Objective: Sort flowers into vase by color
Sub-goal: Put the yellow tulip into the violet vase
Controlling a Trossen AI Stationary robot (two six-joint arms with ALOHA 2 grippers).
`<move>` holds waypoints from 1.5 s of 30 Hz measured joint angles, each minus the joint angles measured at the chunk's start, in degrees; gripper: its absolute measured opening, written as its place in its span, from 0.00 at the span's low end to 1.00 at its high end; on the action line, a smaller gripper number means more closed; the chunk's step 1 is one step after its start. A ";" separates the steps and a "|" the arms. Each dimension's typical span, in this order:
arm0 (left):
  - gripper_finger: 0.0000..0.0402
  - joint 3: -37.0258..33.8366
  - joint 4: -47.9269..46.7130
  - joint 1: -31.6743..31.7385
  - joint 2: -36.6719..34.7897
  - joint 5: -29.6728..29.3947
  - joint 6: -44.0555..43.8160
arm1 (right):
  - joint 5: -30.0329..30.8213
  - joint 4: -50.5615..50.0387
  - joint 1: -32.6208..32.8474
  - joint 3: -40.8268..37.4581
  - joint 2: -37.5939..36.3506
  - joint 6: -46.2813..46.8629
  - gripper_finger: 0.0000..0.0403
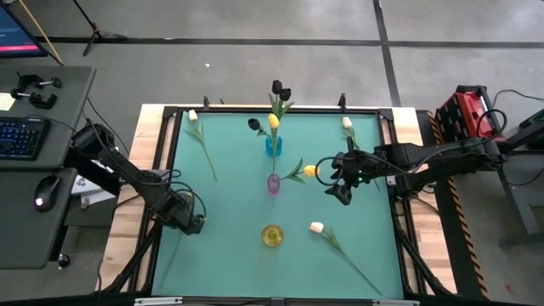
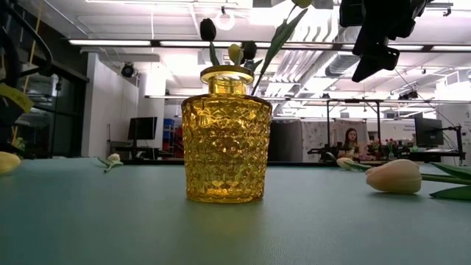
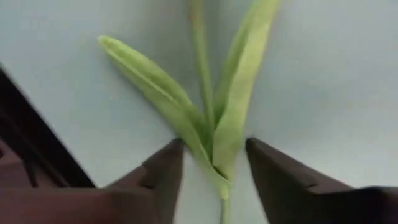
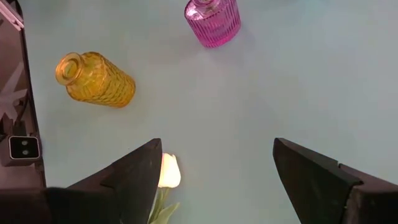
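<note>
My left gripper (image 1: pixel 197 225) (image 3: pixel 214 146) is open near the table's left front. Its fingers stand on either side of a green tulip stem and its leaves (image 3: pixel 233 99), which lie on the mat. My right gripper (image 1: pixel 338 189) (image 4: pixel 217 149) is partly open and empty, raised above the mat right of centre. A yellow tulip (image 1: pixel 310 170) leans from the purple vase (image 1: pixel 274 183) toward it. The blue vase (image 1: pixel 273 146) holds three near-black tulips (image 1: pixel 277 87). The yellow vase (image 1: pixel 272 235) (image 2: pixel 224 136) stands empty. A pale tulip (image 1: pixel 316 227) (image 4: pixel 168 171) lies below my right gripper. My left gripper has the tulip's stem base and lower leaves (image 3: pixel 214 165) between its two open fingers, which come from above and lie across the stem. One leaf runs close along one finger (image 3: pixel 168 168); I cannot tell whether they touch. The tulip lies on the mat.
Two more pale tulips lie on the mat, one at the far left (image 1: pixel 200 136) and one at the far right (image 1: pixel 347 122). A black frame (image 1: pixel 170 170) borders the green mat. A desk with a keyboard (image 1: pixel 21 136) and a mouse stands beyond the left edge.
</note>
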 joint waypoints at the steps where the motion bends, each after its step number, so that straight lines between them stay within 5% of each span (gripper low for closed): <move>1: 0.36 -0.02 0.25 0.00 0.02 -0.21 0.79 | 0.00 0.04 0.00 0.00 0.00 0.00 0.73; 6: 0.04 0.03 2.80 -0.01 0.00 -3.13 3.18 | -0.02 0.04 0.00 0.00 -0.02 0.00 0.73; 9: 0.04 1.51 2.16 0.85 -0.24 -5.45 5.42 | -0.04 0.09 0.00 0.00 0.00 0.00 0.73; 17: 0.01 10.24 1.78 5.06 -7.83 -27.23 22.84 | -0.81 5.56 0.00 0.00 -1.81 0.04 0.73; 20: 0.00 14.64 5.54 7.34 -11.45 -40.06 36.42 | -0.96 9.13 0.00 0.00 -4.31 1.41 0.73; 24: 0.00 18.24 27.48 11.69 -13.08 -55.12 69.28 | -0.35 13.97 0.00 0.02 -8.39 1.43 0.73; 28: 0.00 18.40 57.09 18.32 -10.78 -51.64 101.40 | 2.16 16.52 0.00 0.04 -11.30 1.44 0.73; 31: 0.00 18.40 69.62 23.35 -7.75 -46.22 110.99 | 4.25 17.13 0.00 0.04 -12.51 1.36 0.73; 38: 0.00 17.45 72.45 32.19 0.19 -35.36 103.54 | 5.38 16.89 0.00 0.04 -12.66 1.46 0.73; 45: 0.00 17.33 76.13 33.40 3.78 -35.57 104.42 | 5.38 16.86 0.00 0.04 -12.63 1.40 0.73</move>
